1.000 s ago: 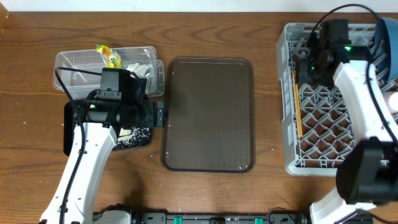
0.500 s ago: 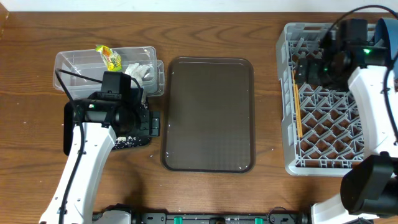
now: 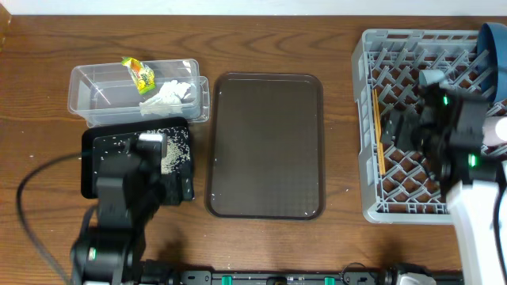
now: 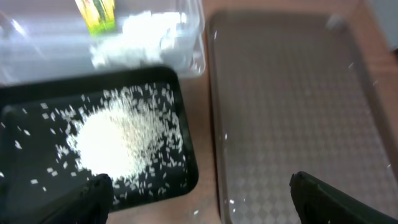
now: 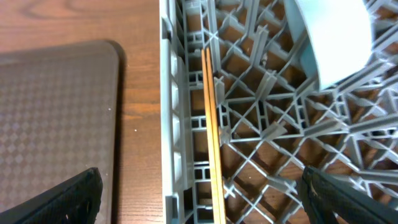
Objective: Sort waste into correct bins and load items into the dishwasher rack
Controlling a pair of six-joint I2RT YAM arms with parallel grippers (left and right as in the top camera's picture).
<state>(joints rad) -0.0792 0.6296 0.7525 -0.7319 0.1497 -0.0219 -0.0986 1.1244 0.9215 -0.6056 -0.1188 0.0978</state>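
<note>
Rice grains (image 4: 115, 137), loose and white, lie heaped in the shallow black rectangular tray (image 4: 25, 124), with some scattered close to its near rim. The yellow-green-orange snack wrapper (image 3: 139, 73) and crumpled white tissue (image 3: 168, 93) sit in the clear rectangular plastic tub (image 3: 95, 83) just behind it. The pair of wooden chopsticks (image 5: 211, 124) lies along the left wall of the large grey lattice dishwasher rack (image 3: 368, 119).

Both claws are spread wide and hold nothing. The left claw (image 4: 199, 183) hangs over the gap between the black tray and the dark brown serving tray (image 3: 265, 142), and the right claw (image 5: 200, 180) hangs over the rack's left edge.

The sorting looks nearly finished, so the risks are small. A low left finger could clip the black tray's rim and spill grains onto the tabletop. The right claw could knock the chopsticks askew, and they might then slip through the open lattice.
</note>
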